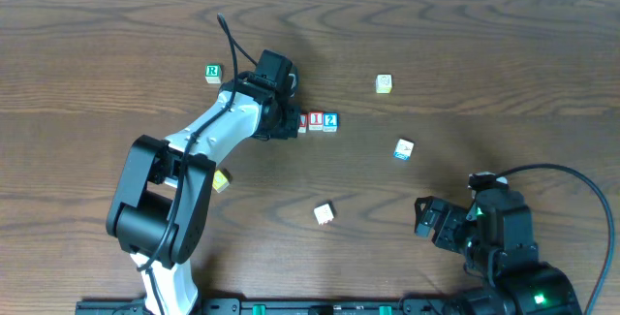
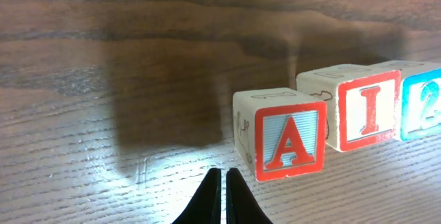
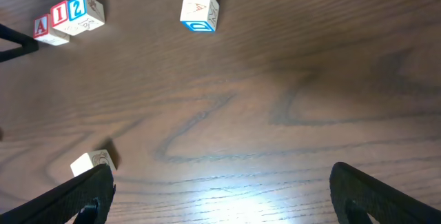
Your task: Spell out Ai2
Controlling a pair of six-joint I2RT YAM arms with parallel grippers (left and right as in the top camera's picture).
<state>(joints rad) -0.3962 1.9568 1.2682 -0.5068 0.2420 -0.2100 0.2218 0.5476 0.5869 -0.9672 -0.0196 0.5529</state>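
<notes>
Your left gripper, pressed together and empty, hovers over the dark wooden table near the A block; loose blocks lie scattered around.

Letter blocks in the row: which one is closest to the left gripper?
The red A block, at the row's end, just beside the left gripper. The red I block and blue 2 block sit farther along.
</notes>
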